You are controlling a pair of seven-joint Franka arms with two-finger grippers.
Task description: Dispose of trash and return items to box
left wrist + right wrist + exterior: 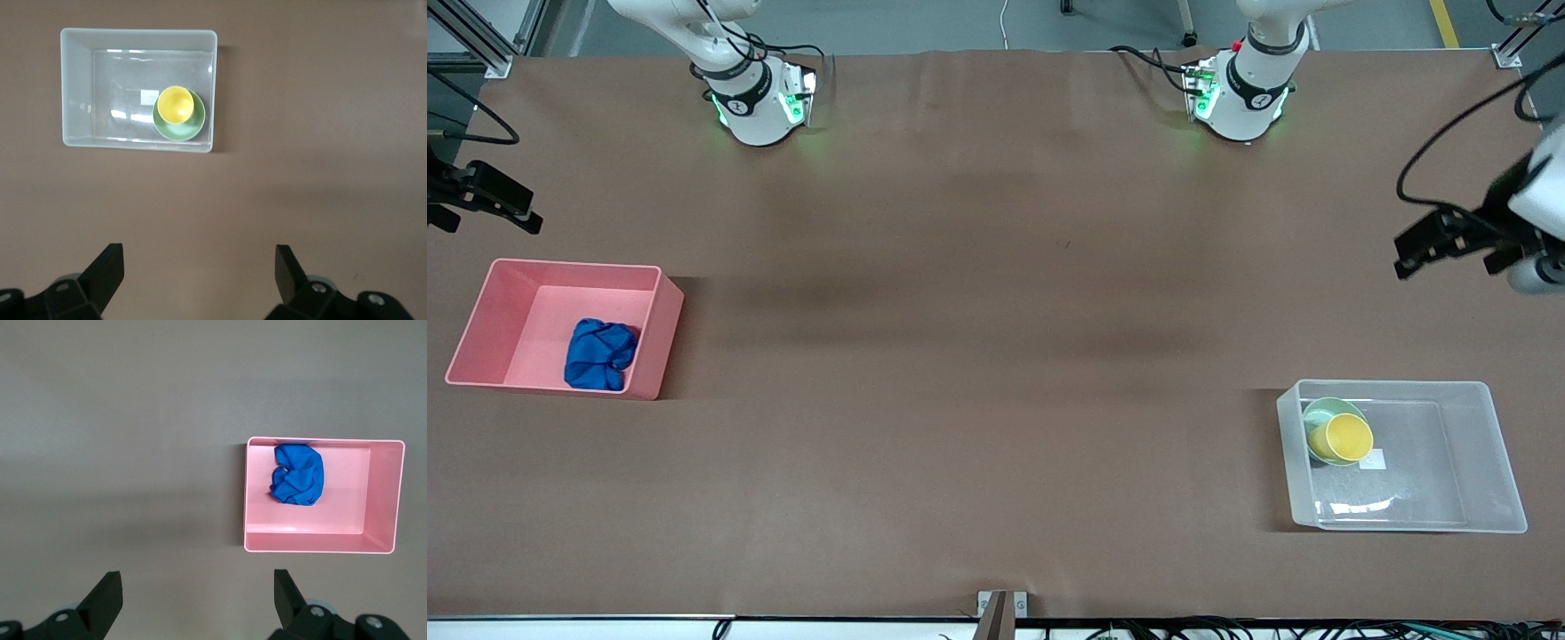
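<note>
The trash (600, 355) is a deep blue, crumpled wad, lumpy and wrinkled, lying inside the pink tub (663, 333) at the right arm's end of the table. It rests against the tub's wall on the side toward the table's middle, in the corner nearer the front camera. In the right wrist view the wad (298, 475) sits well apart from the right gripper (197, 600), whose fingers (107, 593) are spread wide with nothing between them. That gripper (494, 197) hangs over bare table at the table's edge, farther from the front camera than the pink tub.

The yellow cup (1348, 437) stands nested in the pale mint-green bowl (1319, 416), and both sit inside the clear box (1494, 462) at the left arm's end, close to the wall facing the table's middle. A small white sticker (1375, 460) seems to lie just beside the cup, though the plastic's glare blurs it. The left gripper (200, 277) is released too, its fingers (288, 270) parted and empty, well apart from the box (73, 87). It (1449, 238) hovers over the table's edge.
</note>
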